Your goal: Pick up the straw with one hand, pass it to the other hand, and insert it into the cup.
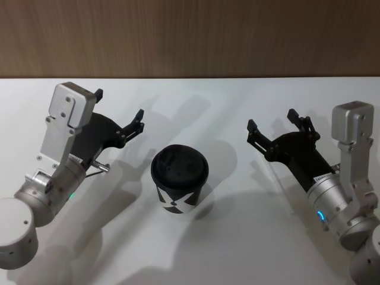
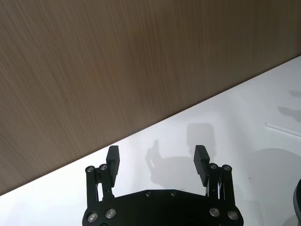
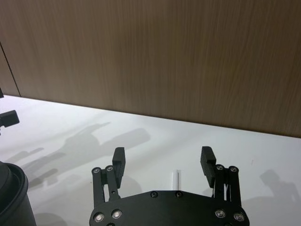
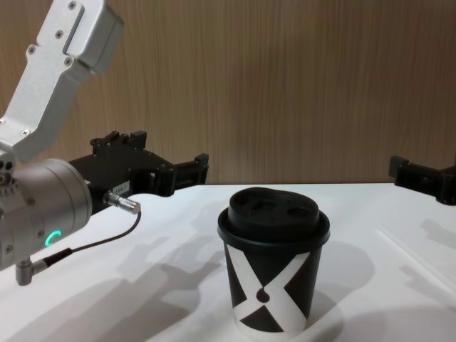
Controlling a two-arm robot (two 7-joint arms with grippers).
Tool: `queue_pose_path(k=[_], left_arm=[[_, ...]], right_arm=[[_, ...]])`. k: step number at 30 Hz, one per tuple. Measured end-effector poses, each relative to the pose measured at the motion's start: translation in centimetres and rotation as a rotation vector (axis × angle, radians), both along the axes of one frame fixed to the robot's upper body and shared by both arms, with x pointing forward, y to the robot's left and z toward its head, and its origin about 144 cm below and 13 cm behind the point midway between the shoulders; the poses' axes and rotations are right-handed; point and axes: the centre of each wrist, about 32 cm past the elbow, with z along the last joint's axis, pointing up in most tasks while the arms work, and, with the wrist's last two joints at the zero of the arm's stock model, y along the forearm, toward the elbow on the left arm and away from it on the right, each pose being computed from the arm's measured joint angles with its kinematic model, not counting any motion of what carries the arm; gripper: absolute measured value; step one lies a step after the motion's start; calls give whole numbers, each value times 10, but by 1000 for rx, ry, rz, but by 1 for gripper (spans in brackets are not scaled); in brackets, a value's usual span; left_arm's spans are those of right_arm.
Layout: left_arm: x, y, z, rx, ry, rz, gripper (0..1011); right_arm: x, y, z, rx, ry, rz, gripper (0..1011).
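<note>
Head view: cup (image 1: 179, 178) stands upright on white table (image 1: 237, 237), centre, between the two arms. Black domed lid (image 1: 179, 167) is seated on it, so contents are hidden. White X print shows on the side in chest view, and the cup touches neither gripper. Left gripper (image 1: 119, 105) is held above the table to the cup's left, near but apart, jaws spread wide with nothing between them. Left wrist view confirms this, with both pads (image 2: 113, 160) parted and bare table between. Right gripper (image 1: 272, 120) is held to the cup's right, farther off, jaws also spread and holding nothing. Straw (image 3: 174, 177) lies flat on the table on the right side, apart from the cup. In right wrist view a short white end of it shows in the gap between the open fingers (image 3: 118, 160), the rest hidden under the gripper body, and I cannot tell whether the gripper touches it. Left wrist view shows the straw as a thin white line on the table, well off from the left gripper. Wood wall (image 1: 190, 35) runs behind the table.
</note>
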Motion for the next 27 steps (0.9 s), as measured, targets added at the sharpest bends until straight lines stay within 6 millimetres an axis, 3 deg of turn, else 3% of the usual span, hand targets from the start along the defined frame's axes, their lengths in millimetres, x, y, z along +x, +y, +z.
queue_pose_path(k=[27], left_arm=[[0, 0, 0, 0, 0, 0, 1001]], right_arm=[[0, 0, 0, 0, 0, 0, 1001]])
